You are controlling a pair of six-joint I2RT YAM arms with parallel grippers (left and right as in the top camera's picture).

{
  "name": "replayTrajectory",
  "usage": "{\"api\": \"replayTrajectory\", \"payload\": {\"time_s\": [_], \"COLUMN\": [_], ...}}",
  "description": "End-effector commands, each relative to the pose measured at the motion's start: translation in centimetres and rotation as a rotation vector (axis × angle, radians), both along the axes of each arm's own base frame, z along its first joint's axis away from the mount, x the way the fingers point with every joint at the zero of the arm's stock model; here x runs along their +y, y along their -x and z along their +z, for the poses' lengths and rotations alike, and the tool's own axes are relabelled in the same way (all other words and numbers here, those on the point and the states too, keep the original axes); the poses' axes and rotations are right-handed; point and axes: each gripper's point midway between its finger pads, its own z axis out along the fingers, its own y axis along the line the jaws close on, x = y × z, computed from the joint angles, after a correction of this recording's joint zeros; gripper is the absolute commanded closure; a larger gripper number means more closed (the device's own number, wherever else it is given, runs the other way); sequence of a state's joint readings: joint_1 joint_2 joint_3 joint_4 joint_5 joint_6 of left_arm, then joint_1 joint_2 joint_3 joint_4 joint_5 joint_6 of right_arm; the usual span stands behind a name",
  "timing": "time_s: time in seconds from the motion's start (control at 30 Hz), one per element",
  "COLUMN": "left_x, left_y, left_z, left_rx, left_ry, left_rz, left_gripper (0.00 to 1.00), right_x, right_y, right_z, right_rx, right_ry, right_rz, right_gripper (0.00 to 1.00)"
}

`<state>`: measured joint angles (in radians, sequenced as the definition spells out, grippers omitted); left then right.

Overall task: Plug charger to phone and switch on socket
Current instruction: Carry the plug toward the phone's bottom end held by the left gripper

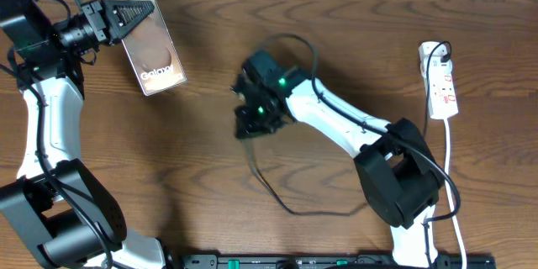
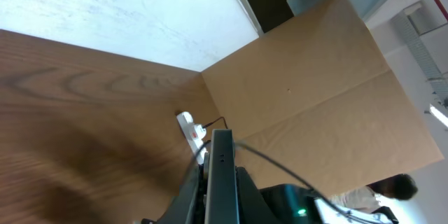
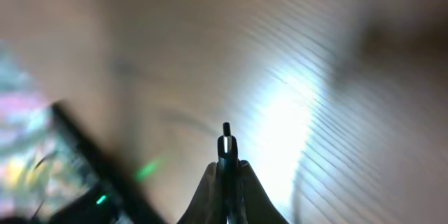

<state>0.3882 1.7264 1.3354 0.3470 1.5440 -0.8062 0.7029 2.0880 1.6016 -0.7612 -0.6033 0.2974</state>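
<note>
1. At the table (image 1: 202, 185), counted: one phone (image 1: 158, 55), one charger (image 1: 294, 212), one socket (image 1: 442, 84), two arms.
2. Left gripper (image 1: 139, 13) is clamped on the phone's edge at the far left, the phone tilted.
3. Right gripper (image 1: 245, 126) pinches the charger's plug tip (image 3: 226, 138) mid-table, its cable trailing toward the near edge.
4. Socket lies at the right, well apart from both.
5. Surface and room: brown wood grain, with a cardboard panel (image 2: 315, 91) standing beyond it.

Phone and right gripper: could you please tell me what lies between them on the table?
Nothing but bare wooden table lies between the phone and the right gripper; the overhead view shows it.
</note>
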Motion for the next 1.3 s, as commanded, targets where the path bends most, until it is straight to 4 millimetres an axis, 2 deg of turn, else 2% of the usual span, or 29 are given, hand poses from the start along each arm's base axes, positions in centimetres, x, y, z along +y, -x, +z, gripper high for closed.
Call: {"api": "replayTrajectory", "payload": {"time_s": [0.0, 0.23, 0.5, 0.6, 0.97, 1.27], "left_x": [-0.3, -0.3, -0.3, -0.3, -0.3, -2.1], "left_y": [0.5, 0.5, 0.5, 0.5, 0.5, 0.2], "left_z": [0.6, 0.6, 0.6, 0.6, 0.6, 0.6], "left_rx": [-0.03, -0.03, -0.033, -0.033, -0.033, -0.032], "left_ry": [-0.009, -0.009, -0.011, -0.011, -0.011, -0.012], "left_rz": [-0.03, -0.03, -0.03, -0.03, -0.03, -0.055], "left_gripper": [0.93, 0.93, 0.93, 0.92, 0.93, 0.93], "right_x": [3.1, 4.9, 5.2, 5.1, 5.1, 5.8], "right_y": [1.8, 4.4, 4.4, 4.1, 0.9, 0.3], "right_z": [4.4, 8.8, 10.5, 11.0, 12.3, 14.4], "right_rx": [-0.091, -0.099, -0.112, -0.109, -0.114, -0.144], "right_ry": [-0.26, -0.577, -0.683, -0.708, -0.728, -0.808], "right_rz": [0.267, 0.461, 0.495, 0.492, 0.391, 0.404], "right_gripper": [0.99, 0.99, 0.99, 0.99, 0.99, 0.99]}}
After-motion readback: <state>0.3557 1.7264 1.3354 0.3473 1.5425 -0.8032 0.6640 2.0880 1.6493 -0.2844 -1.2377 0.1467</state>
